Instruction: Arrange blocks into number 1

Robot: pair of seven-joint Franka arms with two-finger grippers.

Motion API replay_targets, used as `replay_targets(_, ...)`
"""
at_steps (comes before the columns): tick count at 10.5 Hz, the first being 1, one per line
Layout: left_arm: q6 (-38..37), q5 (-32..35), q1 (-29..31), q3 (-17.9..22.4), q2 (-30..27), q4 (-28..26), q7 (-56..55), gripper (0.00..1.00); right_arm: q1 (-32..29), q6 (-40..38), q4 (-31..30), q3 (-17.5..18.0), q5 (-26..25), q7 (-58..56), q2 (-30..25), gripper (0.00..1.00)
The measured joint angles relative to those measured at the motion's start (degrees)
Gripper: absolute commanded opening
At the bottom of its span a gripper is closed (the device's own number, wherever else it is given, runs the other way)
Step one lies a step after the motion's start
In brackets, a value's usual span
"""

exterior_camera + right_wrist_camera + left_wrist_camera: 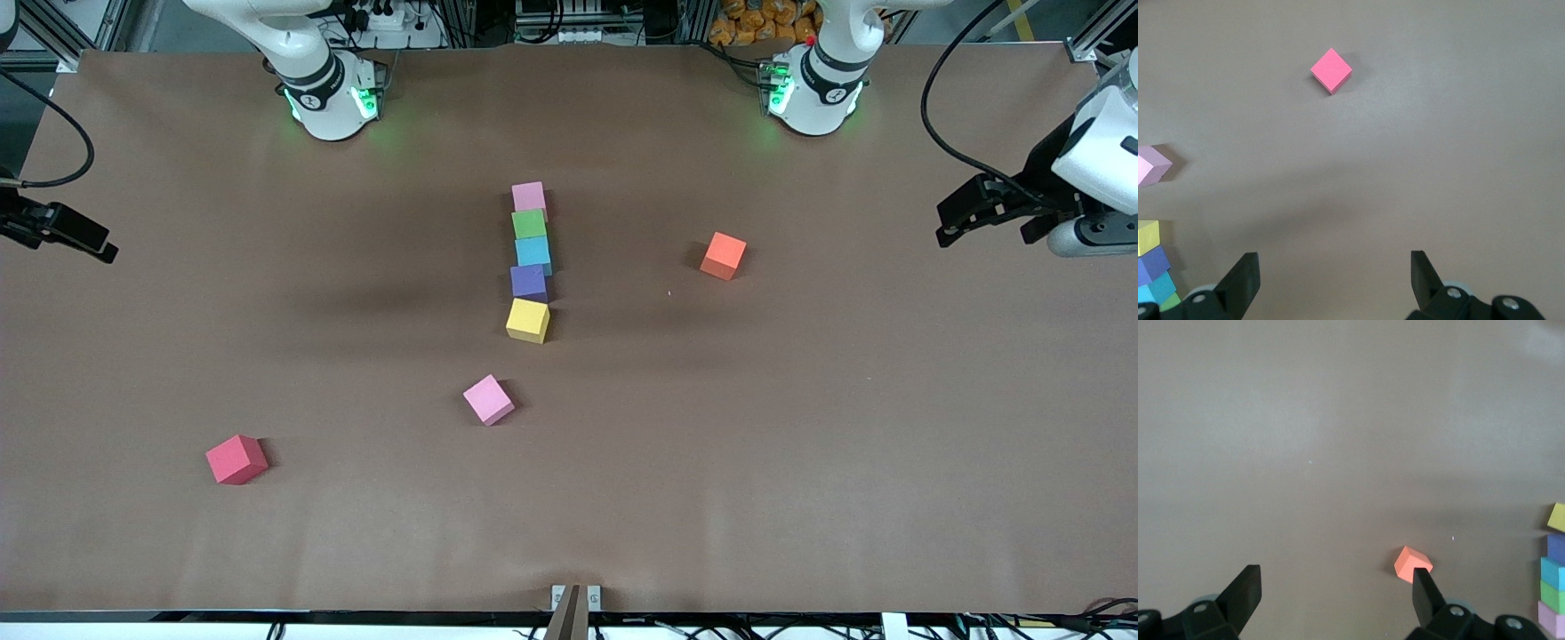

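While both jaws stand wide and empty at the tabletop's [800, 444] ends, I note the loose pink block [488, 399] lies nearer the front camera than the column's yellow block [528, 320], closer to the right gripper [89, 244] than the left gripper [965, 222].

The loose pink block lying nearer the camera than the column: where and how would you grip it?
Probably from straight above, fingers closing on two opposite side faces of the loose pink block. It lies flat, turned at an angle to the column, so the wrist should turn to match. Nothing touches it. Both the left gripper and right gripper wait open.
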Motion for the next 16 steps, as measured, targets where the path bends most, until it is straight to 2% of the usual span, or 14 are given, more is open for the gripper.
replay_targets(5, -2.41, 0.18, -0.25, -2.13, -0.02, 0.04, 0.73, 1.0, -0.02, -0.02, 0.0, 0.05, -0.06, 0.0, -0.01, 1.0)
replay_targets(16, -2.43, 0.19, 0.13, -2.05, -0.02, 0.05, 0.74, 1.0, -0.01, 1.7, 0.0, 0.88, -0.06, -0.01, 0.8, 1.0)
